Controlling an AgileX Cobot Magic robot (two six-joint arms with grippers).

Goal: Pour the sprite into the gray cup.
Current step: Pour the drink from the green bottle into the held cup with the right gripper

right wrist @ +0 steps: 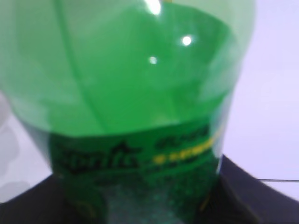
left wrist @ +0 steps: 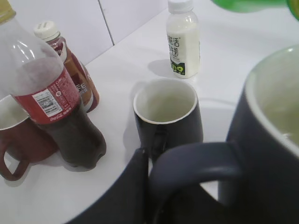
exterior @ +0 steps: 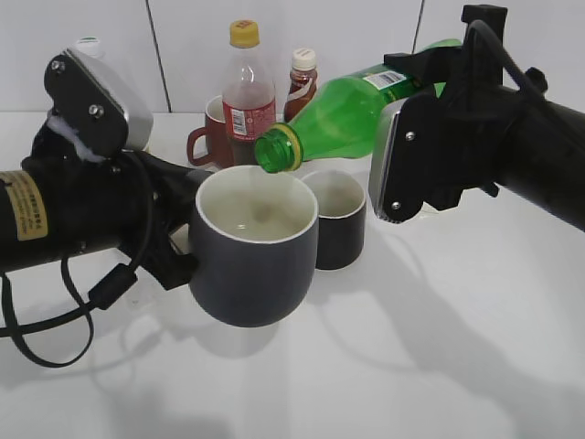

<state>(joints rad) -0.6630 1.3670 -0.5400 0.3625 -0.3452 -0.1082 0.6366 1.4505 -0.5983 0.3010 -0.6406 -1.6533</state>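
My left gripper [exterior: 178, 233] is shut on the handle [left wrist: 201, 161] of the gray cup [exterior: 256, 270] and holds it raised above the table. The cup is dark gray with an off-white inside and fills the right of the left wrist view [left wrist: 271, 154]. My right gripper [exterior: 407, 165] is shut on the sprite [exterior: 352, 110], a green bottle tipped on its side with its open mouth [exterior: 274, 151] over the cup's far rim. The bottle fills the right wrist view [right wrist: 135, 102]; the fingertips are hidden there.
Behind the gray cup stand a black mug [exterior: 338, 219], a red-labelled cola bottle [exterior: 247, 96], a dark red mug [exterior: 210, 133] and a small brown bottle [exterior: 300, 84]. A white milk bottle [left wrist: 183, 39] stands farther back. The table is white, with a tiled wall behind.
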